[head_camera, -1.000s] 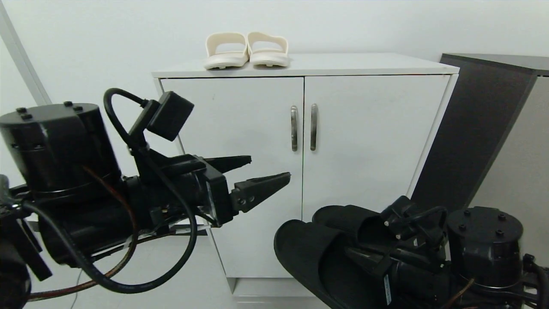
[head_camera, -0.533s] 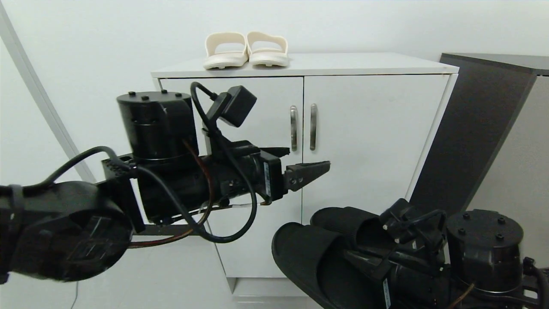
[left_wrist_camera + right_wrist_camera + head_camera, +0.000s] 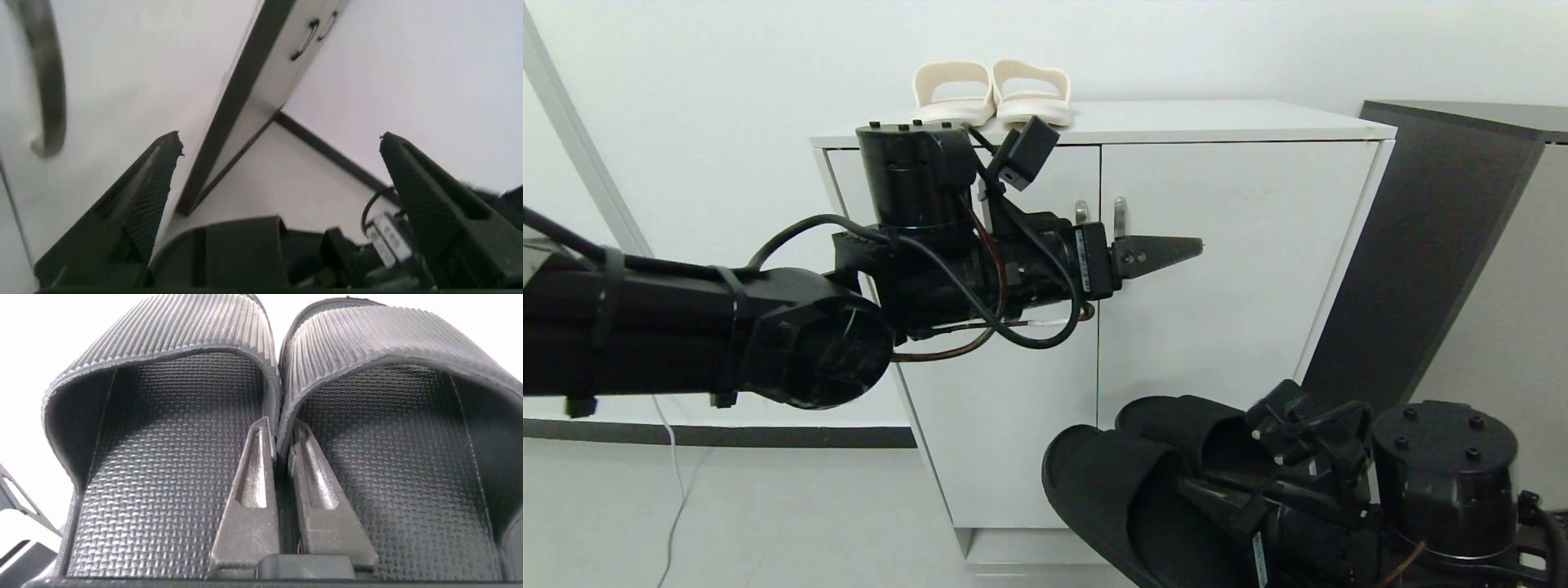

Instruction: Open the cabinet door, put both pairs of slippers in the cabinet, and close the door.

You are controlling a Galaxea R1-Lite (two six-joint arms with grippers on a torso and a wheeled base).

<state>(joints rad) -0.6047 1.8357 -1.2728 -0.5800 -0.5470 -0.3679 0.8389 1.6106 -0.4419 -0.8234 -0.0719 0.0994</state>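
Left gripper (image 3: 1176, 247) spread open mid-frame by the door handles (image 3: 1120, 214); right gripper (image 3: 280, 429) pinches black slippers (image 3: 1111, 490).
Those handles look like stiff, slick metal; take one mid-bar; slippers probably soft, light.
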